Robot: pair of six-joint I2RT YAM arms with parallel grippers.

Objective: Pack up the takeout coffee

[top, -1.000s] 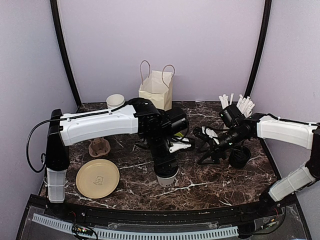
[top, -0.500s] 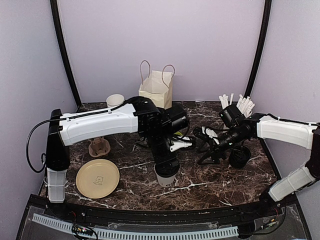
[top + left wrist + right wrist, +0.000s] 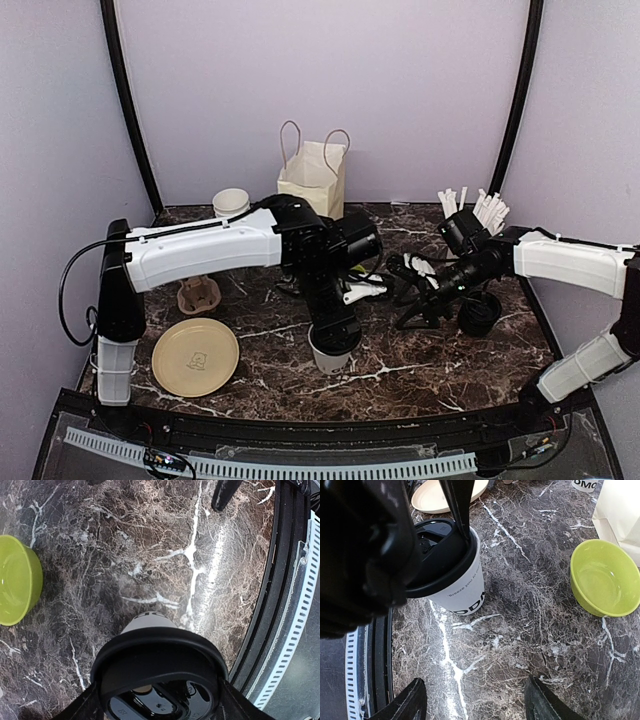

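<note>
The takeout coffee (image 3: pixel 331 356) is a small white cup with a black lid (image 3: pixel 160 665) and dark lettering near its base (image 3: pixel 462 592). It is at the front middle of the marble table and leans a little. My left gripper (image 3: pixel 334 335) comes down on it from above, shut on the lid rim, with one finger on each side (image 3: pixel 160 702). The paper bag (image 3: pixel 315 180) stands at the back centre. To the right of the cup, my right gripper (image 3: pixel 405 295) hangs open over bare marble with nothing between its fingers (image 3: pixel 475 705).
A green bowl (image 3: pixel 605 577) sits between the cup and the bag. A tan plate (image 3: pixel 195 357) lies front left, with a brown holder (image 3: pixel 198 293) behind it. Lidless cups (image 3: pixel 231 203) stand back left, a cup of straws (image 3: pixel 478 212) back right. The table's front rail (image 3: pixel 280 605) is close to the cup.
The left arm and the cup in its gripper have hardly moved. The right arm has not moved.
</note>
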